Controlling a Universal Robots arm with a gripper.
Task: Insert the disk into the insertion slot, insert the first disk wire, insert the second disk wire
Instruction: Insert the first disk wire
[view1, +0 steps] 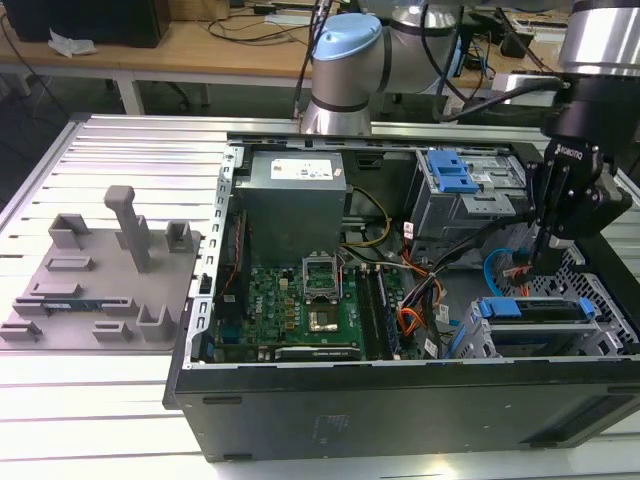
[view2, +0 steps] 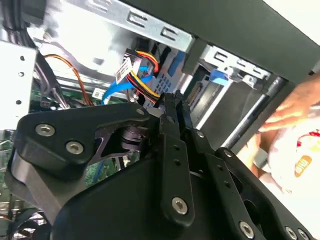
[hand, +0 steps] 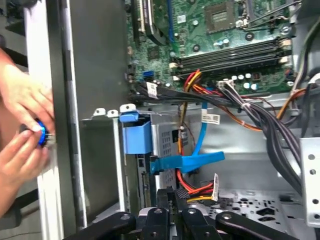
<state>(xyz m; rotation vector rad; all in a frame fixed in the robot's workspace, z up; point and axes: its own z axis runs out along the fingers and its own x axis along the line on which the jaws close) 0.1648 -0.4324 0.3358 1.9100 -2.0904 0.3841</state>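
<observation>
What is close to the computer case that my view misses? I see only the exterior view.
Observer: In the first wrist view, a person's hands are beside the case wall, on its outer side, holding a small blue item.
Operator: And what lies in front of the tool?
Observer: In the first wrist view, the first disk wire, a coloured bundle with a white tag, lies just ahead of the tool.
Operator: Where does the second disk wire go?
Observer: In the first wrist view it runs from near the board and bends over towards the drive cage; its black end plug shows there.
</observation>
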